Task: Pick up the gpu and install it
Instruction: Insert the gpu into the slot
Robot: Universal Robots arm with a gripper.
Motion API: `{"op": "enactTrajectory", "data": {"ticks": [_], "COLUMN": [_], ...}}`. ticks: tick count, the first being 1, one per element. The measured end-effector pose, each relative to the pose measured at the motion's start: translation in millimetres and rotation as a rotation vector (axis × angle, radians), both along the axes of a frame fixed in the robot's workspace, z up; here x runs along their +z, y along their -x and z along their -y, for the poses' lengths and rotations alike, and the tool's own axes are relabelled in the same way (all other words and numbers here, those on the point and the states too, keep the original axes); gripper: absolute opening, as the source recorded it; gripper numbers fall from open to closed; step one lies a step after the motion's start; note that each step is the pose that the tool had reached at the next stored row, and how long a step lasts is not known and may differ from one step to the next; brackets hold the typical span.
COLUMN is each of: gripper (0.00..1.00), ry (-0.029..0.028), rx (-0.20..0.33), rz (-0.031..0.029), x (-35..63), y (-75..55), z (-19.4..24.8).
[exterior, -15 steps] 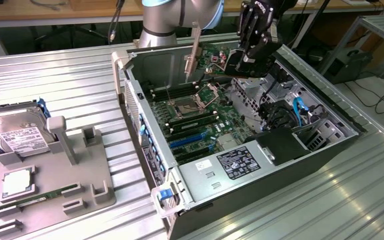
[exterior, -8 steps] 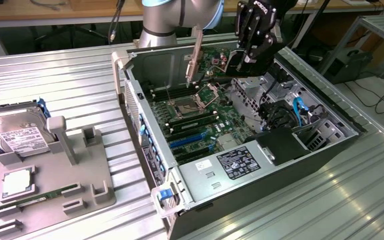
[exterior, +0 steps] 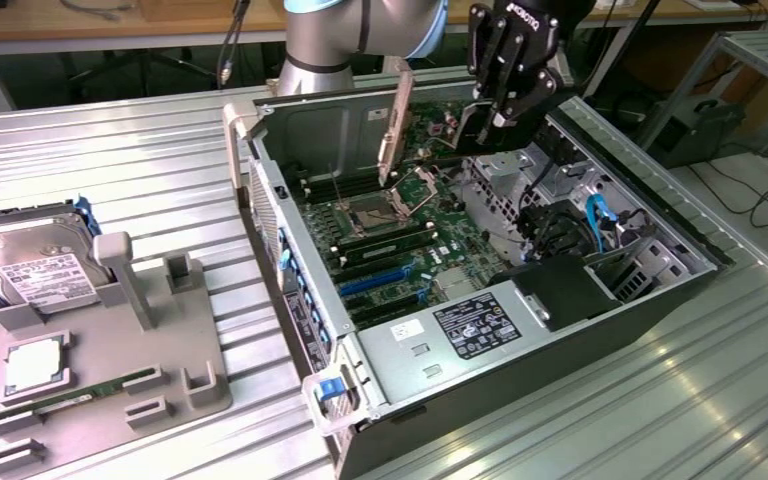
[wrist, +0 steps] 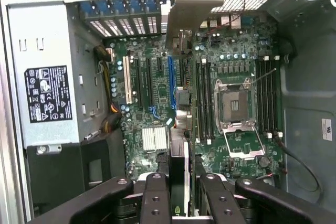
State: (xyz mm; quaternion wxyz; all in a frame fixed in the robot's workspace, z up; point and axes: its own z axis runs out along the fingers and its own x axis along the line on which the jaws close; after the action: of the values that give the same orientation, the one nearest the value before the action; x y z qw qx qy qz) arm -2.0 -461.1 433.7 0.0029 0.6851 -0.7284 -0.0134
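High in the upper centre of the exterior view: clamping narrow with the gripper point(exterior: 494, 122) onto the gpu point(exterior: 444, 128). Holding the card on edge and slightly tilted, long silver end bracket point(exterior: 392, 125) toward the exterior view's left and pointing down into the open computer case point(exterior: 267, 200). Hanging over the upper part of the motherboard point(exterior: 424, 240), just above the open processor socket point(exterior: 387, 208) in the frame, close to the case's far wall.

Little room at the edges: perforated side wall along the exterior view's left, blue cables point(exterior: 598, 222) and dark housings crowding the exterior view's right, power supply point(exterior: 471, 325) blocking the lower middle. More open over the board's centre, down to the blue expansion slots point(exterior: 371, 285) just above the power supply in the frame.

In the wrist view, looking along the fingers point(wrist: 156, 203) at the card edge-on between them, lined up near the long blue slot point(wrist: 170, 80).

Off in the lower left of the exterior view, on the ribbed metal table point(exterior: 131, 160): a grey fixture point(exterior: 157, 400) carrying a hard drive point(exterior: 37, 265) and a memory stick point(exterior: 71, 398), just beside the case, a narrow strip of table between.
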Motion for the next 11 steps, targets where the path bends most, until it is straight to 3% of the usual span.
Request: {"op": "enactTrajectory", "data": {"ticks": [2, 6, 11], "gripper": [0.27, 0.27, 0.27], "ry": [0.0002, 0.0001, -0.0039], "rx": [0.014, 0.060, 0.060], "rz": [0.0082, 0.0090, 0.0092], "x": [-0.9, -3.7, -8.3], "y": [0.0, 0.0, 0.0], "z": [0.0, -0.2, -0.2]}}
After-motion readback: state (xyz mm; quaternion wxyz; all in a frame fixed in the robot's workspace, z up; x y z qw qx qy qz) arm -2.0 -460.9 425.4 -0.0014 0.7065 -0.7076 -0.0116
